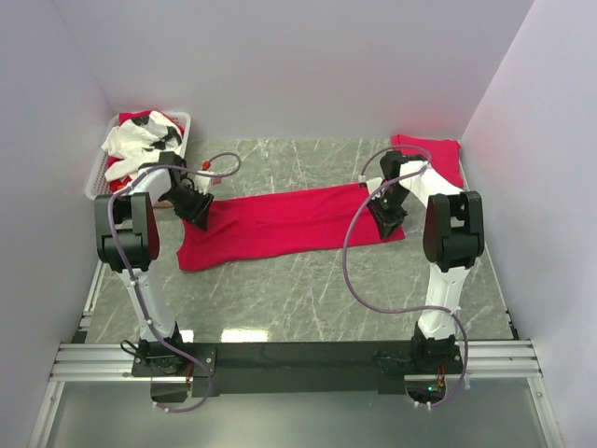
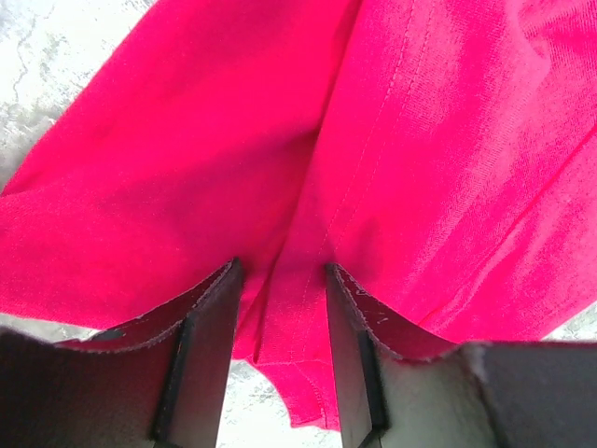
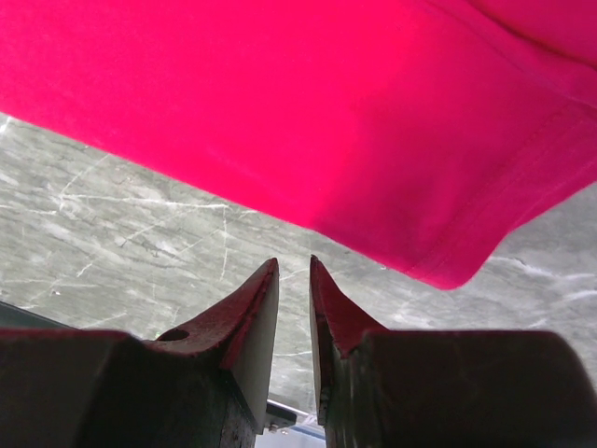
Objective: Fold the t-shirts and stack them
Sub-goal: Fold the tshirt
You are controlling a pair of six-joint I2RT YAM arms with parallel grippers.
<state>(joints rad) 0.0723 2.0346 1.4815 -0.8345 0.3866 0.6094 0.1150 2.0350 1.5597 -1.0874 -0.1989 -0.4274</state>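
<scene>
We see the spread t-shirt [image 1: 280, 224] lying flat across the middle of the marble table [image 1: 308, 299]. Its long axis runs L to R between the two arms. It's plain red, no print.

The L gripper [image 1: 198, 213] is down on the shirt's L end, close to the far edge of the cloth. In the L wrist view its fingers [image 2: 210, 355] stand apart w/ the red fabric lying beneath them. Creases fan out from that spot, but we read it as part open over the spread t-shirt.

The R gripper [image 1: 387, 222] is at the shirt's R end, by the near corner. In the R wrist view its fingers [image 3: 252, 317] are nearly together, w/ only a thin slit where the table shows through, and no cloth between them. The hemmed corner lies just past the tips.

The folded t-shirt [image 1: 438, 154] sits at the far R of the table, behind the R arm. We can't tell if it touches the spread one, since the arm blocks that spot.

At far L a white slotted basket [image 1: 93, 182] stands by the wall. It holds a heap of white cloth [image 1: 140, 138] w/ dark patches, and red cloth [image 1: 121, 168] shows beneath it.
</scene>
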